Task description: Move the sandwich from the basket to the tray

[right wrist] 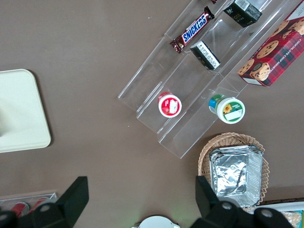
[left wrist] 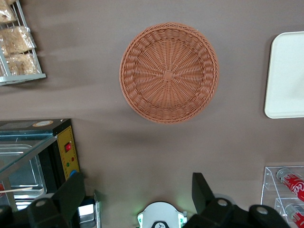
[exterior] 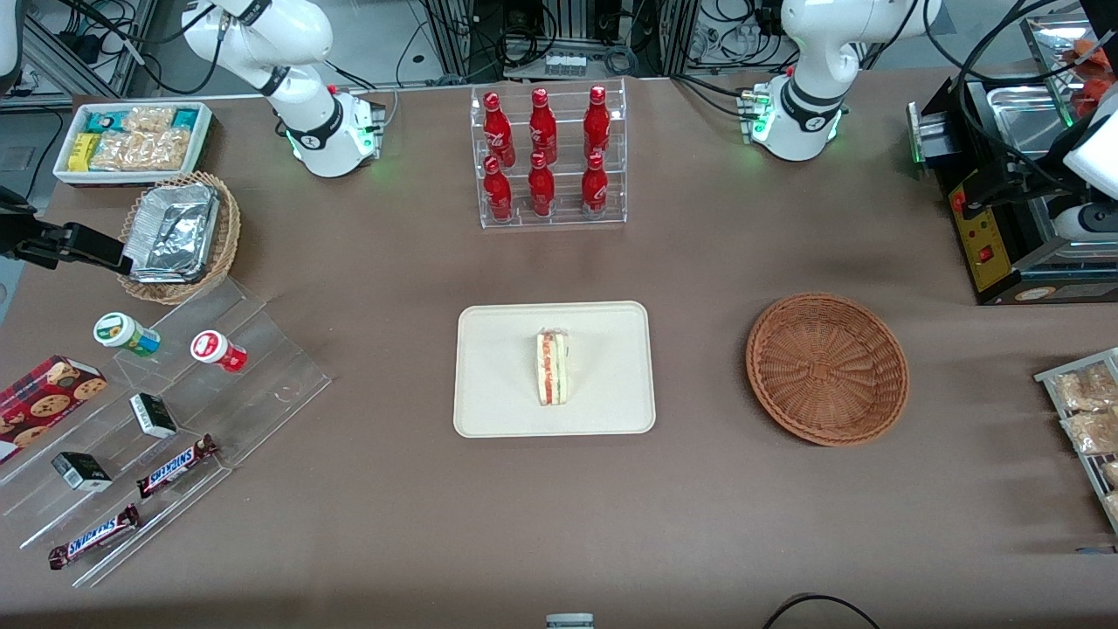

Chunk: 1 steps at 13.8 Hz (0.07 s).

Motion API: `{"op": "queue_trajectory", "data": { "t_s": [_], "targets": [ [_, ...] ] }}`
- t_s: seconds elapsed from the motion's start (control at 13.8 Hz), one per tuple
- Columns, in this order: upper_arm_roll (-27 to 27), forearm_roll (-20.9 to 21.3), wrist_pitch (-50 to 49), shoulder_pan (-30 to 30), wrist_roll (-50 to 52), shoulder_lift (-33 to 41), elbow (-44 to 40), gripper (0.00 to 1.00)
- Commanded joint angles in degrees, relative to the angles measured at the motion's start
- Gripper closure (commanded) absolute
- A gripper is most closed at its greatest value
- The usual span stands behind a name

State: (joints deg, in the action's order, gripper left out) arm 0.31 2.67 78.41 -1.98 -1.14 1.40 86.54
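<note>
Standing on its edge near the centre of the front view, the sandwich (exterior: 552, 368) rests on the tray (exterior: 498, 349) — its red and green filling faces the camera. Just right of the tray, apart from it, sits the basket (exterior: 826, 368), with nothing in it. In the left wrist view the gripper (left wrist: 137, 192) hangs high above the brown table (exterior: 699, 524), off to the side of the basket (left wrist: 168, 72) — its two dark fingers (left wrist: 72, 194) are spread wide and hold nothing. A corner of the tray (left wrist: 286, 73) shows at that view's edge.
</note>
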Motion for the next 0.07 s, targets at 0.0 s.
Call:
{"op": "queue_trajectory", "data": {
  "t_s": [0.0],
  "targets": [
    [-0.2, 0.0, -0.6, -0.1, -1.0, -1.6, -2.7, 0.00]
  ]
}}
